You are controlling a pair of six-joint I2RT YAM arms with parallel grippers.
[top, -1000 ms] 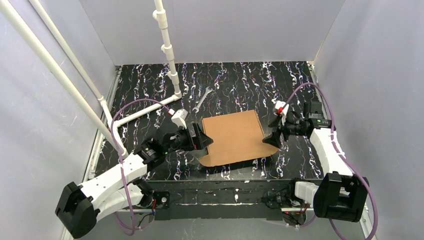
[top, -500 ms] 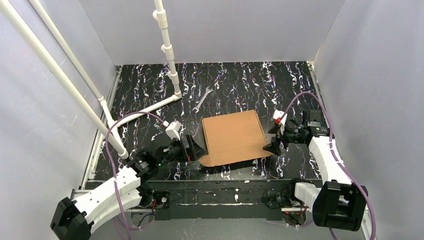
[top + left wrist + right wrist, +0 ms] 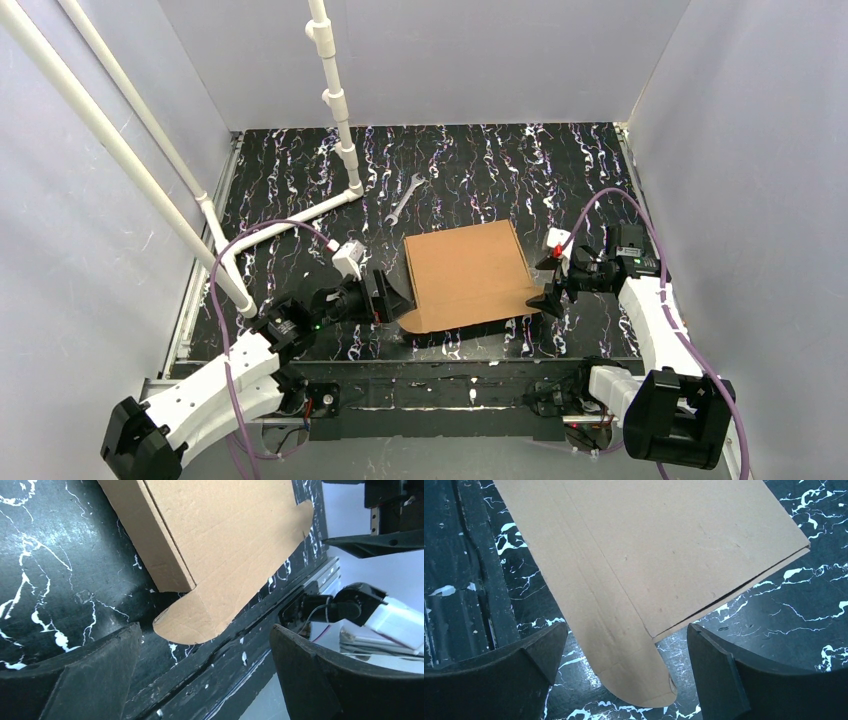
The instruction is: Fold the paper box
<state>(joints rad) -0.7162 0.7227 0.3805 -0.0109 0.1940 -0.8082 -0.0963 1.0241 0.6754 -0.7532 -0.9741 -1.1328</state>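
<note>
From above, the paper box (image 3: 468,272) is lying flat near the tabletop's (image 3: 480,160) front edge, with the left gripper (image 3: 397,293) and right gripper (image 3: 549,287) flanking it. The left wrist view is showing its jaws spread wide, holding nothing, framing a rounded flap. The right wrist view is showing the same at the box's other rounded flap.

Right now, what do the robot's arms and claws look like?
The left arm and right arm have white shells, black joints and looping purple cables. The left claw and right claw are black, with two broad wedge-shaped fingers. A small white block sits at each wrist.
</note>
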